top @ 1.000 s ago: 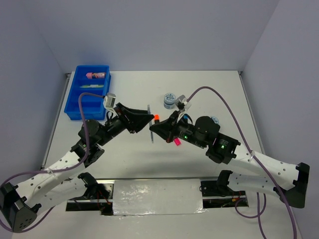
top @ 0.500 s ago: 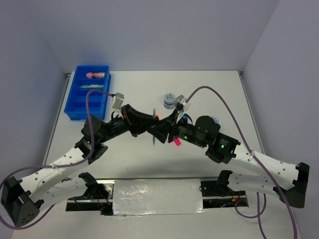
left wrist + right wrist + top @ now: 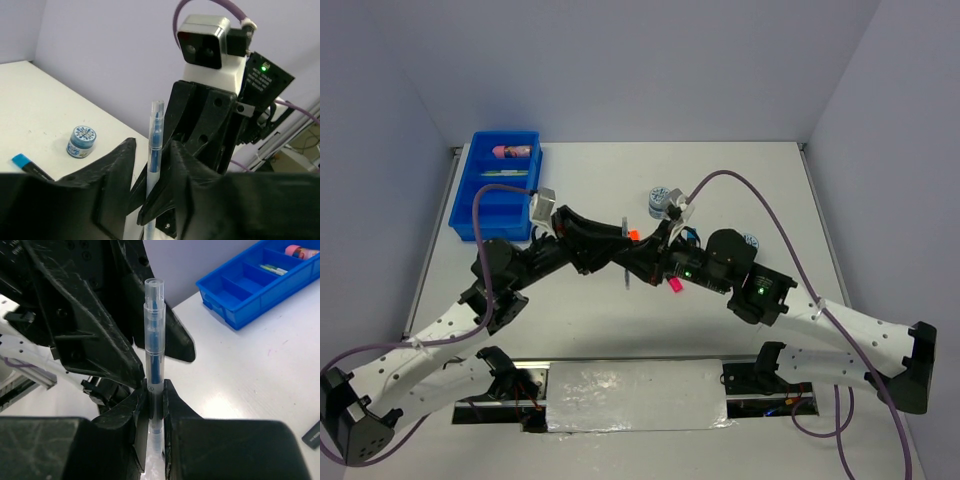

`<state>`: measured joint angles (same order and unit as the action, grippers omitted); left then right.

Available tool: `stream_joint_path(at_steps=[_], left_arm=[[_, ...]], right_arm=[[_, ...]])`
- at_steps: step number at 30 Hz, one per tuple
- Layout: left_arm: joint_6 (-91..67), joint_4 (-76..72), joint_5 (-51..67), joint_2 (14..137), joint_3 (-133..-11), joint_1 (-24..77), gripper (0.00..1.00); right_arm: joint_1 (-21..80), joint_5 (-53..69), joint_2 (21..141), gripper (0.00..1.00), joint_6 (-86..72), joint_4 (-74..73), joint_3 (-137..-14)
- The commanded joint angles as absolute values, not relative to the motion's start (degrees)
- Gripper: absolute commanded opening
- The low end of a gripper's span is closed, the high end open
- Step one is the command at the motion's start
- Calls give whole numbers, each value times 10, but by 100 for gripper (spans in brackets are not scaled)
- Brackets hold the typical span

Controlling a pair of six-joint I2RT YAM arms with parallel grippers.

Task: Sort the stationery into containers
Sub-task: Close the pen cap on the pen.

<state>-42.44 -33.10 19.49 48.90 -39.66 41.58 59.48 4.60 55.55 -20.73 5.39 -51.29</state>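
Clear pen [image 3: 154,340] pinched upright by right pincer [image 3: 154,392], seemingly mid-handover; left pincer [image 3: 150,155], spread around it, should clamp before carrying to blue tray [image 3: 462,205].

upright clear pen [image 3: 154,340] (blue core), blue tray [image 3: 270,297]

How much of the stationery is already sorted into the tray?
Done: a pink cylinder and green pens lie in the blue tray. In hand: the right fingers grip a clear pen, the left fingers open around it. Left: two discs, an orange-capped marker and a pink-capped marker on the table.
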Motion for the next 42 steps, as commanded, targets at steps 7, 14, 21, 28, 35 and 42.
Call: stream_joint_path(at_steps=[7, 14, 21, 28, 35, 42], left_arm=[[-363, -261, 156, 490, -497, 415, 55], [-348, -229, 146, 509, -525, 414, 36], [-352, -223, 139, 514, -508, 414, 15], [-365, -216, 138, 507, -479, 415, 0], [-380, -232, 137, 505, -404, 424, 0], [-377, -235, 101, 502, -346, 478, 0]], right_arm=[[596, 50, 577, 0, -188, 53, -555], [596, 59, 590, 0, -188, 40, -571], [595, 54, 599, 0, -178, 20, -596], [589, 37, 615, 0, -142, 5, -652], [562, 47, 649, 0, -129, -3, -766], [525, 61, 671, 0, -138, -2, -852]])
